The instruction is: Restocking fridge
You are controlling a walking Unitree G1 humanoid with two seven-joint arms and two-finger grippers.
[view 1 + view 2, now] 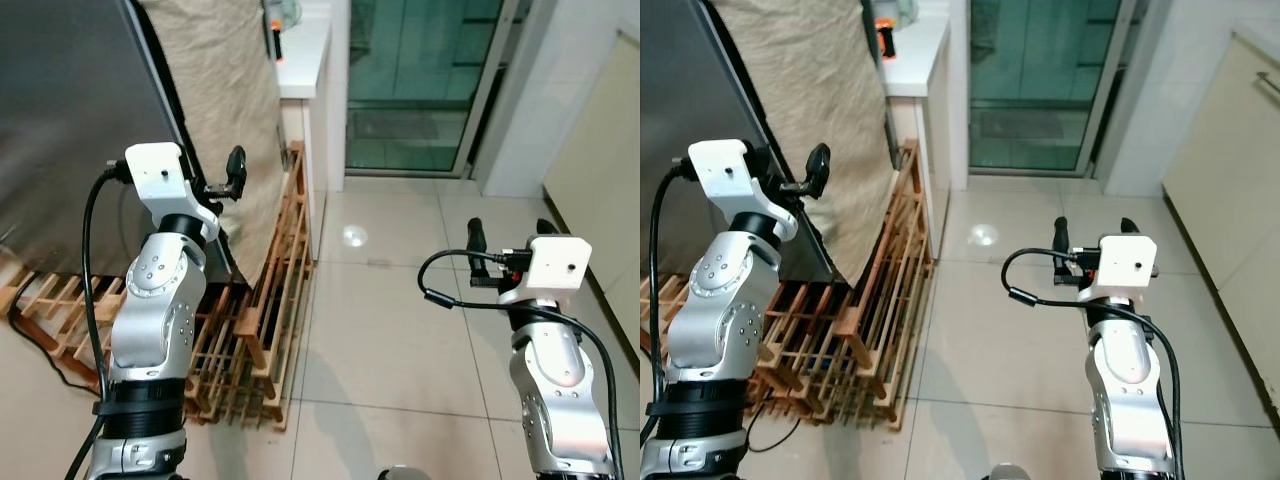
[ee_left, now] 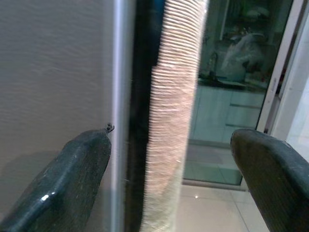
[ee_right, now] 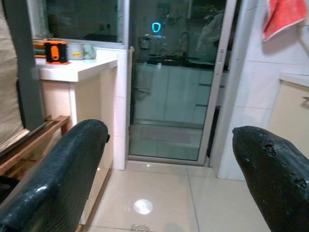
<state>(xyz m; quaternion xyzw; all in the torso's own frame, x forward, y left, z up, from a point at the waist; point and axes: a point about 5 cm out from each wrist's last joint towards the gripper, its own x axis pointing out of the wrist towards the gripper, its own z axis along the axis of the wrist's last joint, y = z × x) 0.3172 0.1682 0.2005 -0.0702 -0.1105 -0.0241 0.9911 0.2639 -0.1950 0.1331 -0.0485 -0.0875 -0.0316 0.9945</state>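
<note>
while the left claw [image 1: 222,186] hangs up at the fridge [image 1: 70,120] door's free edge, its fingers stand wide apart w/ nothing between them; in the left wrist view one finger [image 2: 72,183] sits against the grey door face, the other finger [image 2: 270,174] well out past the edge. the fridge itself is on the robot's left, raised on a wooden slat pallet [image 1: 250,330], its side draped in a burlap cloth [image 1: 215,90] that hangs just beside the door edge. no food or stock visible, so the door looks like the thing to deal w/ first. judging by looks, the door is stiff, heavy-ish and smooth, prob slippery for hard fingers; best hold is likely hooking the vertical edge, not pinching the flat face. the cloth is soft and could snag or get dragged along. right claw [image 1: 505,240] is held out low over the tiled floor [image 1: 400,330], also spread wide and empty. room: open floor to the right and ahead toward the glass door [image 1: 420,80]; the white worktop [image 1: 300,50] sits close behind the fridge, and the pallet edge juts out near the feet, a trip risk when stepping back for the swing.
</note>
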